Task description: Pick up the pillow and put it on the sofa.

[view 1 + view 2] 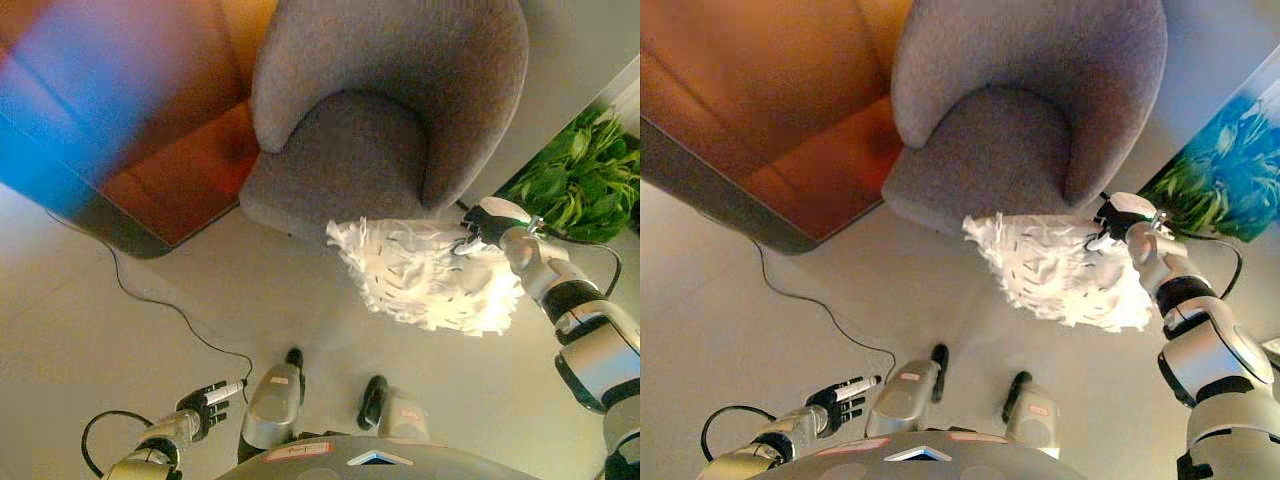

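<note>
A white shaggy pillow (425,272) hangs in the air just in front of the grey armchair-style sofa (385,110), below the front edge of its seat. My right hand (490,225) grips the pillow's upper right corner with curled fingers. The pillow also shows in the right eye view (1055,268), held by the right hand (1118,222). My left hand (208,398) hangs low at the lower left with straight fingers, holding nothing.
A brown wooden cabinet or table (175,150) stands to the left of the sofa. A green potted plant (585,175) stands at the right. A thin black cord (160,300) runs across the light floor.
</note>
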